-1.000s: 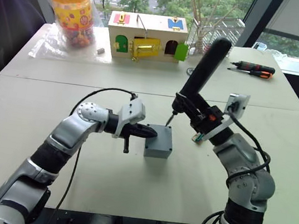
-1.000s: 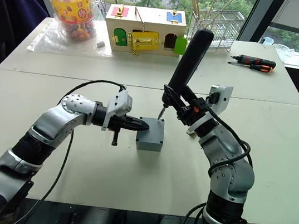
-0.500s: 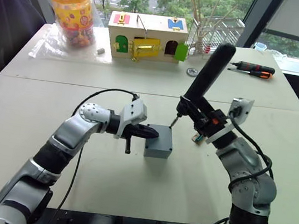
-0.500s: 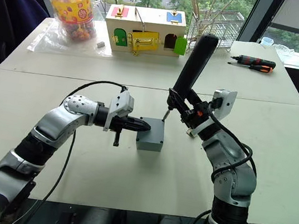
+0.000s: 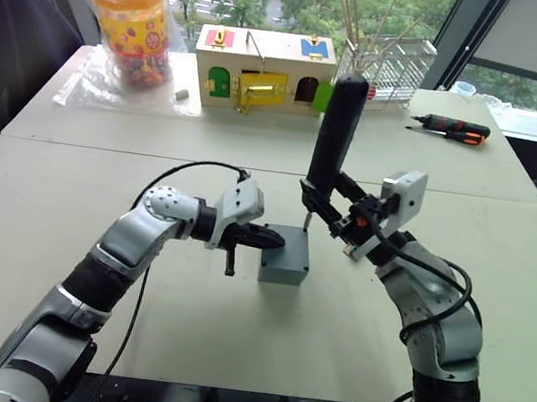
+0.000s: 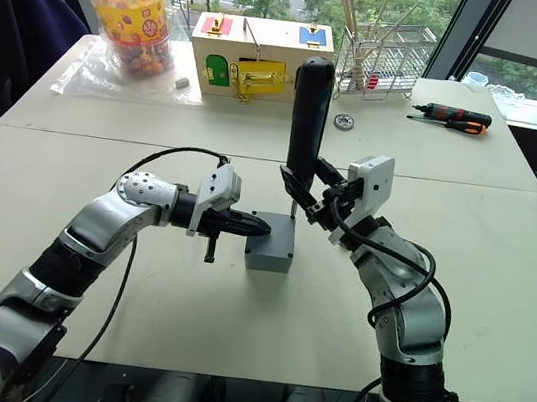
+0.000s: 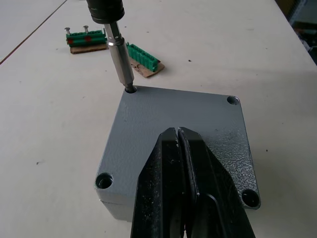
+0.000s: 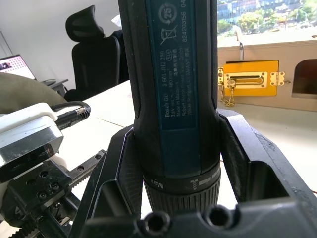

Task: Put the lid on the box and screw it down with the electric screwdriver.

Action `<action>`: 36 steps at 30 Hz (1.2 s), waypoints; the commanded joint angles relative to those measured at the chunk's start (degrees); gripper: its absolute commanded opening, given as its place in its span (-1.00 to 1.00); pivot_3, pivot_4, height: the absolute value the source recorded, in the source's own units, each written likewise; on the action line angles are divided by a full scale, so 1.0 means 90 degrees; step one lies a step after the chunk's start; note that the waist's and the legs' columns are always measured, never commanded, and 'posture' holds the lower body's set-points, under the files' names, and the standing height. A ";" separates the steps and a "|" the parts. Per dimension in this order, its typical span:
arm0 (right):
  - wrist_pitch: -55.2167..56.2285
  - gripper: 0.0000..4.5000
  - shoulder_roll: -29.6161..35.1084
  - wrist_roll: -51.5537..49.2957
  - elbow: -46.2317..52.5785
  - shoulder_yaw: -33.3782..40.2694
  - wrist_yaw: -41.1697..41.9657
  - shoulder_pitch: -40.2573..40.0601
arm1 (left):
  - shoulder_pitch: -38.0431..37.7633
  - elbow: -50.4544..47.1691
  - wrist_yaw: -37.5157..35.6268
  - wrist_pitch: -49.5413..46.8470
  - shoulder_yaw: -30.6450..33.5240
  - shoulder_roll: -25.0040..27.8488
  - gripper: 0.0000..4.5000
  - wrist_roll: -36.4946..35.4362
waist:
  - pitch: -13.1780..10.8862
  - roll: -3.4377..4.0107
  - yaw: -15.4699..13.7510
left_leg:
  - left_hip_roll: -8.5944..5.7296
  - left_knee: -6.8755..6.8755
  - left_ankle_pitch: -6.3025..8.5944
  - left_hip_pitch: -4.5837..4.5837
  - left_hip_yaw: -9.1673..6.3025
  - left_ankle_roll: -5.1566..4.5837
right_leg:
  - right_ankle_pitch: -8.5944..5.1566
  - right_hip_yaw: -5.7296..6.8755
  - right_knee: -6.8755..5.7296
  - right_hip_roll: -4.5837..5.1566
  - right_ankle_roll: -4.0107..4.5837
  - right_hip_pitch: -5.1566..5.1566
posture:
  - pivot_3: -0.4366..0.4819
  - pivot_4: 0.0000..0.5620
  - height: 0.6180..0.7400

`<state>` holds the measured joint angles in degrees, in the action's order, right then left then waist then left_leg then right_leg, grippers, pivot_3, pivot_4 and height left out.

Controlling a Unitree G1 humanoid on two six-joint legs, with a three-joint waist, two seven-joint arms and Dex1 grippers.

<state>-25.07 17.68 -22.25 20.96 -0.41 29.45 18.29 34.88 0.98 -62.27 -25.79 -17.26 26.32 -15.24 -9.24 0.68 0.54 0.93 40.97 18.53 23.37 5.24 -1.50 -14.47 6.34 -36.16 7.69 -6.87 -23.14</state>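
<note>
The right gripper [image 8: 181,173] is clamped round the electric screwdriver [image 6: 310,106], held upright, its thin metal bit [image 7: 120,64] seated in a corner screw hole of the lid [image 7: 178,134]. The left gripper [image 5: 266,234] is pressed flat on that lid, fingers [image 7: 185,188] closed together. The lid is sat on the box [image 6: 268,255], mid-table. 2 green terminal strips [image 7: 143,54] are seen just to the right of it. Further back, a wooden box [image 5: 263,67], a bagged jar [image 5: 130,13] and a hand screwdriver [image 5: 449,128] are parked well clear. The lid's grey plastic looks speckled, with 4 recessed corner holes.
</note>
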 commanded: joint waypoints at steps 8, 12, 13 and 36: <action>-0.0110 -0.21 -0.0011 0.0221 -0.0591 -0.0357 -0.0048 -0.0688 | -0.0128 -0.0118 0.0087 -0.0106 -0.0034 0.0003 -1.00 0.0053 | 0.0072 -0.0040 0.0001 | 0.0005 -0.0002 0.0004 -0.0020 -0.0010 -0.0005 | -0.0001 0.0004 0.0009 0.0002 0.0001 0.0029 | -0.05 -0.47 0.53; -0.0087 -0.21 -0.0033 0.0196 -0.0640 -0.0349 -0.0094 -0.0697 | -0.0113 -0.0112 0.0087 -0.0111 -0.0039 0.0002 -1.00 0.0058 | 0.0079 -0.0041 0.0002 | 0.0005 -0.0002 0.0006 -0.0027 -0.0014 -0.0007 | -0.0001 0.0004 0.0009 0.0002 0.0002 0.0036 | -0.05 -0.47 0.53; -0.0078 -0.21 -0.0040 0.0194 -0.0656 -0.0341 -0.0106 -0.0692 | -0.0107 -0.0110 0.0086 -0.0111 -0.0041 0.0001 -1.00 0.0061 | 0.0081 -0.0042 0.0002 | 0.0005 -0.0002 0.0006 -0.0027 -0.0014 -0.0007 | -0.0001 0.0004 0.0009 0.0003 0.0002 0.0037 | -0.05 -0.47 0.53; -0.3190 -0.21 0.0775 -0.2808 0.1030 0.2261 -0.2097 0.1620 | 0.0105 0.0049 0.0389 -0.0812 0.0240 -0.0226 -1.00 -0.0167 | 0.0057 -0.0011 -0.0139 | 0.0000 0.0003 0.0007 0.0015 -0.0013 -0.0011 | -0.0001 0.0003 0.0006 0.0013 0.0002 -0.0008 | -0.05 -0.47 0.53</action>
<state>-52.02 23.58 -43.95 26.43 16.48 12.40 30.87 35.76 1.51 -59.90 -31.50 -16.14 24.25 -16.30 -8.73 0.58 -0.71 0.95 40.99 18.59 23.51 5.11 -1.60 -14.47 6.38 -36.10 7.80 -6.85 -23.22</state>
